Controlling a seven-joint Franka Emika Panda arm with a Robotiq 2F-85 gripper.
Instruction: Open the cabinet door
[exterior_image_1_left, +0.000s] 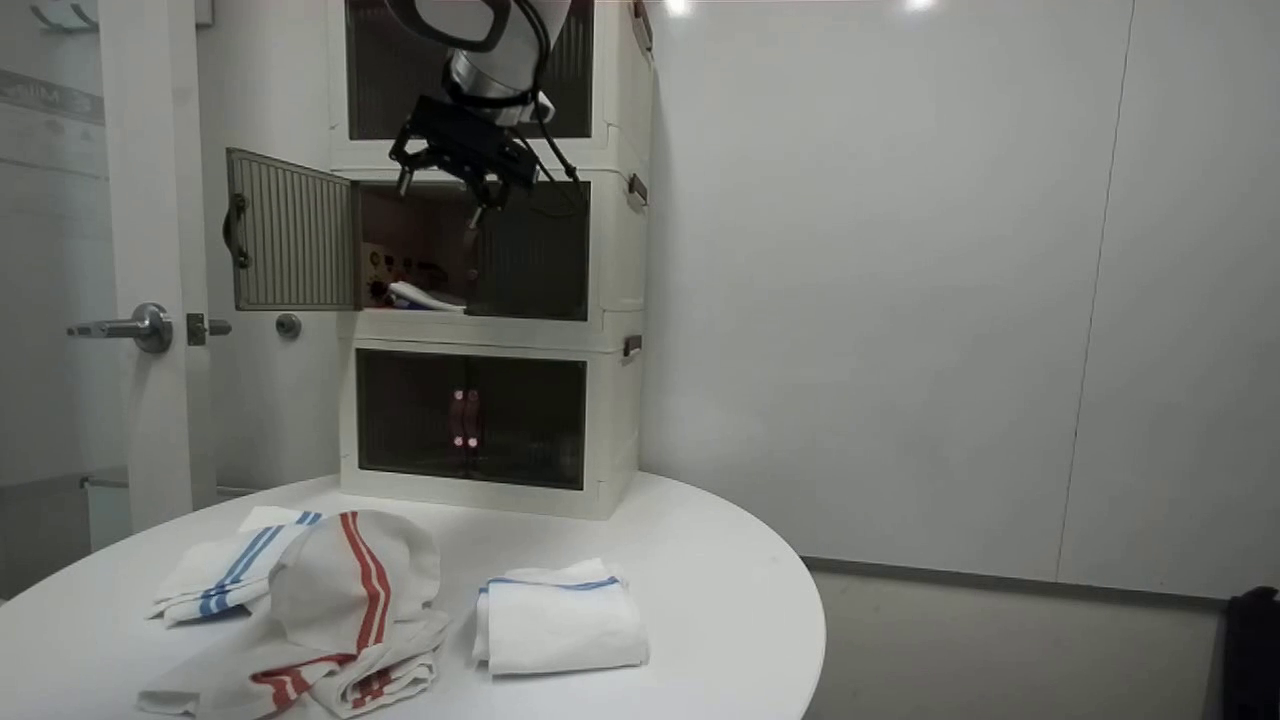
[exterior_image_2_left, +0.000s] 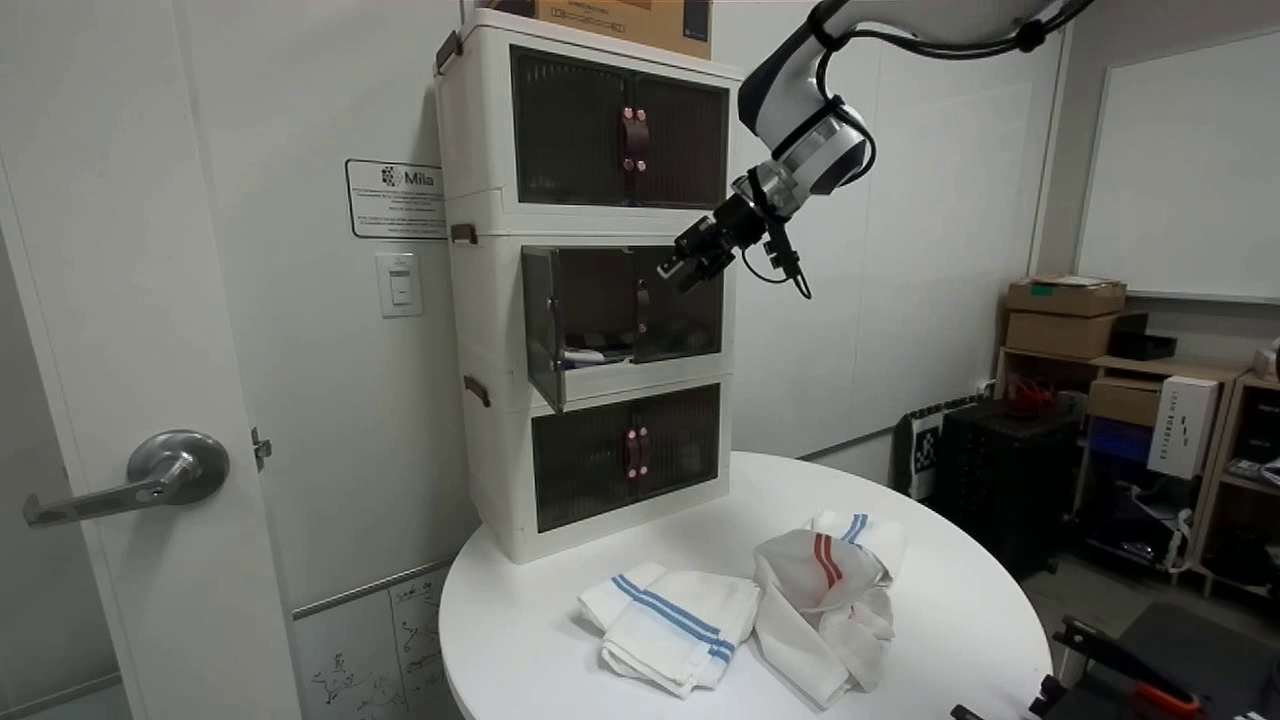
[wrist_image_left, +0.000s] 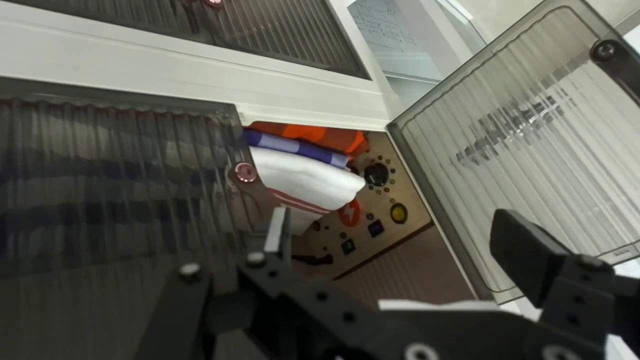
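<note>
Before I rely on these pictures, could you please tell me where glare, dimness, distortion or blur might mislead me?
In an exterior view, two glare spots show at the top edge; in both exterior views, the middle compartment of the cabinet is dim inside; in the wrist view, the ribbed open door breaks what shows in it into streaks, and the gripper looks slightly soft.

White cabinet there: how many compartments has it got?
3: the top compartment, the middle compartment with its open door, and the bottom compartment on the table. None seems hidden.
</note>
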